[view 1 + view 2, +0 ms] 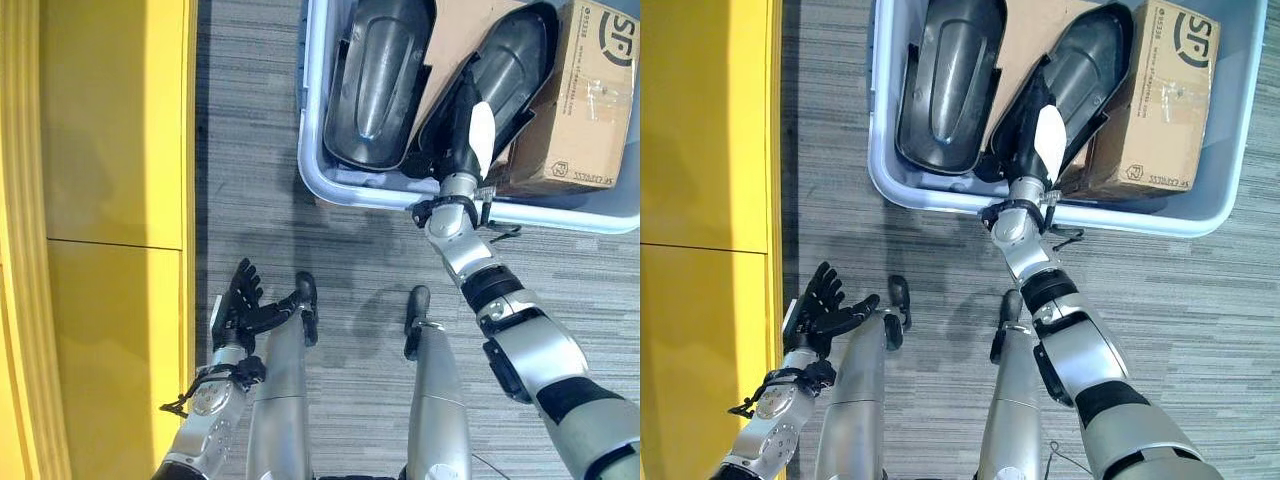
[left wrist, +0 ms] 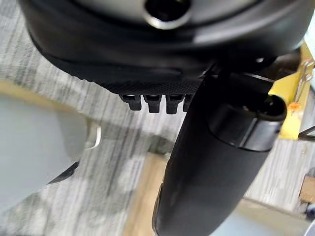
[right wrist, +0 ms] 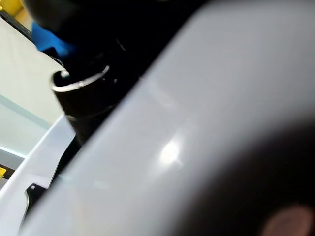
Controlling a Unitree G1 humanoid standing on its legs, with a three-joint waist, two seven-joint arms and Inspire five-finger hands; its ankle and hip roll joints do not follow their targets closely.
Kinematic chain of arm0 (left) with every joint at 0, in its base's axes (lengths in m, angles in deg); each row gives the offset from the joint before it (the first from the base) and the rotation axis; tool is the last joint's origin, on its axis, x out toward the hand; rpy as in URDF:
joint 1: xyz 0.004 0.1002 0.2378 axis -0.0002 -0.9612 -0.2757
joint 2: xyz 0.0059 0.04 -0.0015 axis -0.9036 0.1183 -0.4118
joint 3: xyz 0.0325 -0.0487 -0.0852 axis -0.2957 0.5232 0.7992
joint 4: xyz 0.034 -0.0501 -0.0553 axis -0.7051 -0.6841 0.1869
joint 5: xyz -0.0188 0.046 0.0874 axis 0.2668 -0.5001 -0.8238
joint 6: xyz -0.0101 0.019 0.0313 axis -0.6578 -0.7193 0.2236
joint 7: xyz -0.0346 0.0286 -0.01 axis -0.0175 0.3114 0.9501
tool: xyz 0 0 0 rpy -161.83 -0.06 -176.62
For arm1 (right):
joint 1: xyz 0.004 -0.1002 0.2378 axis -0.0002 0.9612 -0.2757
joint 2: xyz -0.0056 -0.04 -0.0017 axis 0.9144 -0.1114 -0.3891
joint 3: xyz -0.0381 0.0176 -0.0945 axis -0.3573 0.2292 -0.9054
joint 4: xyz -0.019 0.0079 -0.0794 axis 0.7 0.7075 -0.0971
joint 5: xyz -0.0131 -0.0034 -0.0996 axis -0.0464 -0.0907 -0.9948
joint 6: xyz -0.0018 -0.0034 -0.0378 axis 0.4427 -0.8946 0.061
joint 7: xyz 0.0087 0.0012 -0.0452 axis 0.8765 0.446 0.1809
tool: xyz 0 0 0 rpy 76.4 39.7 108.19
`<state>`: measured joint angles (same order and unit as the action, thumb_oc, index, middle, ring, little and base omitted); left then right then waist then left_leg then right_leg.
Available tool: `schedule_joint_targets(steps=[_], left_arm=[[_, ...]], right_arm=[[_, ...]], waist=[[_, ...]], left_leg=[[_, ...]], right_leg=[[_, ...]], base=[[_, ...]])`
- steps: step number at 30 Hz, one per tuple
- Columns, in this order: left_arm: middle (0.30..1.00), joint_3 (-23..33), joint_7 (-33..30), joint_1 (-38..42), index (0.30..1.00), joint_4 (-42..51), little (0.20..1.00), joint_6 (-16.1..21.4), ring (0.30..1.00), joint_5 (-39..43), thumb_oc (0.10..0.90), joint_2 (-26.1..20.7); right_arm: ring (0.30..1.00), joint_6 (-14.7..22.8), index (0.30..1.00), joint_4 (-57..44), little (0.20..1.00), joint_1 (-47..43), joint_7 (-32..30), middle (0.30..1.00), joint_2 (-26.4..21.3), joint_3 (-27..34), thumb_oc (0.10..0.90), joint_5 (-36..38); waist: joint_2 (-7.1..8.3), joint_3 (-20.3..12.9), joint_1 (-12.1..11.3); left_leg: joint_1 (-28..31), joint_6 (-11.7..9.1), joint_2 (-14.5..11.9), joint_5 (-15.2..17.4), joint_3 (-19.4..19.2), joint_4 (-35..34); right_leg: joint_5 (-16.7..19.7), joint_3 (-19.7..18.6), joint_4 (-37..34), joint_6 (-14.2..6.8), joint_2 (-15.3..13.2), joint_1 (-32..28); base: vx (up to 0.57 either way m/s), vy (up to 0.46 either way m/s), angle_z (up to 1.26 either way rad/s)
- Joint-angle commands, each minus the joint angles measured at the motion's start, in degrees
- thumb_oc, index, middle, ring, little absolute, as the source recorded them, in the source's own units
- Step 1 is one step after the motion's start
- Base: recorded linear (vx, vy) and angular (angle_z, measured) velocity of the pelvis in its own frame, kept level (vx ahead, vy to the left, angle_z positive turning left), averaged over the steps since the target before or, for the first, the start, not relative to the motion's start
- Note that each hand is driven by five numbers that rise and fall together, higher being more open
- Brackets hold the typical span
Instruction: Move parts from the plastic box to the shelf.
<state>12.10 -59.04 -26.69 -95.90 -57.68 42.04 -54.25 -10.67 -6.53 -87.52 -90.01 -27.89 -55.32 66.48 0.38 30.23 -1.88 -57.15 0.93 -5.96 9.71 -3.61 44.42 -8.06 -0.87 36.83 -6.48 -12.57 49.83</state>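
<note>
A pale blue plastic box (image 1: 340, 186) stands on the floor ahead of me. Two black curved shell parts lie in it: one on the left (image 1: 380, 80) and one on the right (image 1: 518, 55), which leans against a cardboard carton. My right hand (image 1: 468, 138) reaches over the box's near rim and rests against the lower end of the right part, its white cover on the back of the hand. The right wrist view has a glossy grey surface (image 3: 197, 128) very close. My left hand (image 1: 243, 300) hangs low beside the yellow shelf (image 1: 100, 200), open and holding nothing.
A brown cardboard carton (image 1: 585, 100) fills the box's right side, and a flat cardboard sheet (image 1: 462, 30) lies under the parts. The yellow shelf runs along my left. Grey striped carpet (image 1: 250, 150) lies between shelf and box.
</note>
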Motion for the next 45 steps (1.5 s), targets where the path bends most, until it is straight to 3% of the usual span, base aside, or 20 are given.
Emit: schedule_joint_targets(steps=[1,9,16,18,19,27,29,45], left_arm=[[1.0,-1.3,0.3,-1.0,1.0,5.2,1.0,2.8,1.0,1.3,0.9,0.3],[1.0,-1.3,0.1,-0.2,1.0,3.7,1.0,2.7,1.0,1.1,0.9,0.7],[1.0,-1.5,0.8,0.2,1.0,2.4,1.0,3.0,1.0,1.5,0.9,1.6],[1.0,-1.2,1.2,0.5,1.0,1.6,1.0,3.1,1.0,1.7,0.9,2.0],[1.0,-1.0,1.3,0.8,1.0,1.5,1.0,3.2,1.0,1.8,0.9,2.1],[1.0,0.3,2.8,1.1,1.0,0.0,1.0,3.2,1.0,2.4,0.9,2.7],[1.0,0.5,3.0,1.1,1.0,-0.1,1.0,3.1,1.0,2.5,0.9,2.7],[1.0,4.3,5.9,-3.1,1.0,-0.3,1.0,2.1,1.0,3.3,0.9,2.5]], right_arm=[[0.3,-4.2,0.3,11.7,0.3,8.1,6.1,0.3,0.5,-0.5,0.4,9.3],[0.3,-4.2,0.3,10.2,0.3,10.4,6.7,0.3,1.6,-2.6,0.4,7.2],[0.3,-4.7,0.3,8.1,0.3,12.1,7.2,0.3,1.7,-4.3,0.4,3.5],[0.3,-4.9,0.3,7.3,0.3,13.3,7.4,0.3,1.5,-4.8,0.4,1.7],[0.3,-5.0,0.3,7.0,0.3,13.4,7.6,0.3,1.3,-4.9,0.4,1.1],[0.3,-5.5,0.3,-0.9,0.3,16.9,8.6,0.3,-1.1,-5.1,0.4,-3.5],[0.3,-5.5,0.3,-1.8,0.3,17.1,8.6,0.3,-1.3,-4.8,0.4,-3.6],[0.3,-6.7,0.3,-23.4,0.3,22.8,9.4,0.3,-6.8,-1.1,0.4,-14.8]], waist=[[-5.24,-0.4,-2.3],[-4.81,-0.4,-1.9],[-3.74,-0.4,-1.6],[-2.96,-0.4,-1.5],[-2.6,-0.4,-1.5],[-0.27,-0.4,-1.2],[-0.16,-0.4,-1.2],[2.79,-9.9,0.1]], left_leg=[[0.8,1.0,2.0,6.9,1.9,2.8],[3.2,0.8,2.0,5.3,1.4,-0.7],[10.3,-0.3,3.0,0.7,1.3,-11.0],[14.8,-0.8,3.1,-1.4,1.4,-15.8],[15.3,-0.6,3.3,-4.0,1.1,-18.1],[28.0,-1.8,3.0,-7.6,1.8,-26.9],[29.0,-1.9,2.9,-7.8,1.8,-27.6],[38.2,-2.9,0.4,-9.6,1.4,-33.5]], right_leg=[[0.2,2.6,-1.2,1.4,2.3,-0.8],[1.7,2.9,-3.9,1.1,2.2,-2.5],[6.0,3.8,-13.8,-0.4,1.1,-10.3],[7.9,4.6,-18.1,-0.9,0.7,-15.1],[9.8,5.1,-19.9,-0.7,0.4,-15.7],[12.6,6.2,-28.0,-1.6,0.0,-28.9],[12.7,6.2,-28.5,-1.7,-0.1,-29.8],[12.3,5.7,-31.3,-2.1,0.1,-36.0]], base=[[0.0,0.0,0.0],[0.0,0.0,-0.01],[0.0,-0.023,0.09],[-0.03,-0.041,0.09],[-0.07,-0.033,0.11],[0.02,-0.038,0.05],[0.01,-0.017,0.01],[0.05,-0.039,0.0]])
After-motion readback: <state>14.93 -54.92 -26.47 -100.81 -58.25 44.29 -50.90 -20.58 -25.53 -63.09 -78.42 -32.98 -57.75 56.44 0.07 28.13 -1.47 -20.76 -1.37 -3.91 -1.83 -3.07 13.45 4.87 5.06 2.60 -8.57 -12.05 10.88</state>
